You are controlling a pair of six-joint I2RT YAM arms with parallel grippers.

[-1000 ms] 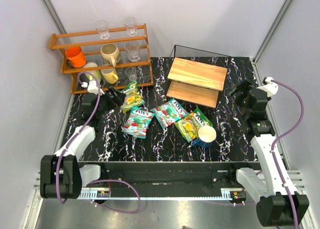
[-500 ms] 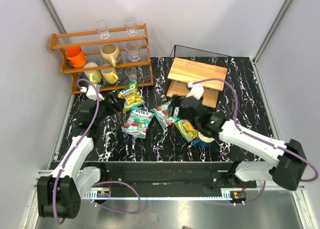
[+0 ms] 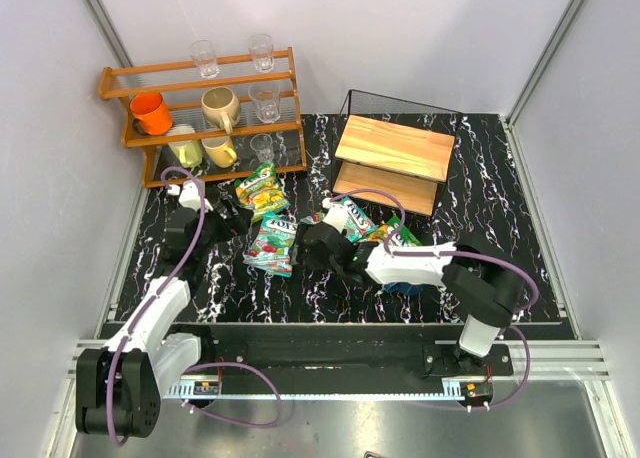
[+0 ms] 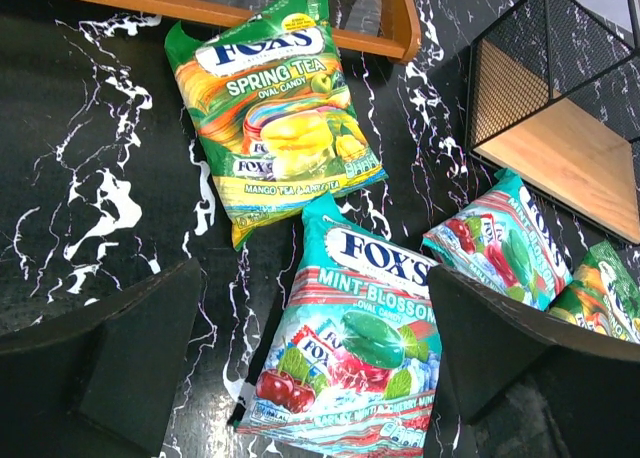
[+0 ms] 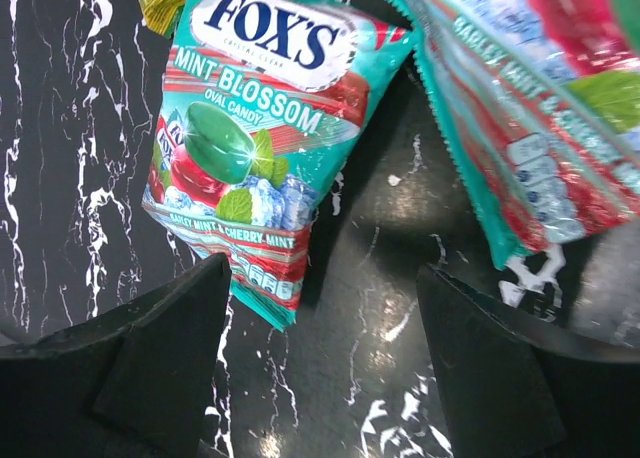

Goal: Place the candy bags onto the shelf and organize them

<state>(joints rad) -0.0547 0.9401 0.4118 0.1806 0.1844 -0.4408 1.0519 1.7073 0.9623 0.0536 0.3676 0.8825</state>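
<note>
The yellow-green Spring Tea bag [image 4: 280, 128] reads "FOX'S" in dark blue and "SPRING TEA OVAL CANDY" in white, with "MANGO TEA" on a strip below. The rest of that strip is only roughly legible. Touching its lower edge is the teal Mint Blossom bag [image 5: 255, 128], marked "FOX'S MINT BLOSSOM OVAL CANDY" and "BARLEY MINT & CHERRY MINT", with a green sweet, cherries and ice printed on it. A second teal bag [image 4: 505, 248] lies just beside it, cut off by the frame edge in the right wrist view. The fourth bag [image 3: 392, 235], yellow-green, is half hidden under the right arm.

All four are flat, glossy, crinkled packets. They lie on the black, white-veined table [image 3: 480, 208] in front of the shelf [image 3: 395, 148], which has two pale wooden boards in a black wire frame. The left claw [image 4: 312, 278] is spread and holds nothing, above the top of the Mint Blossom bag. The right claw [image 5: 322, 268] is also spread and bare, low over the table between the two teal bags. Behind the Spring Tea bag stands an orange-brown rack [image 3: 110, 82] of mugs and glasses.
</note>
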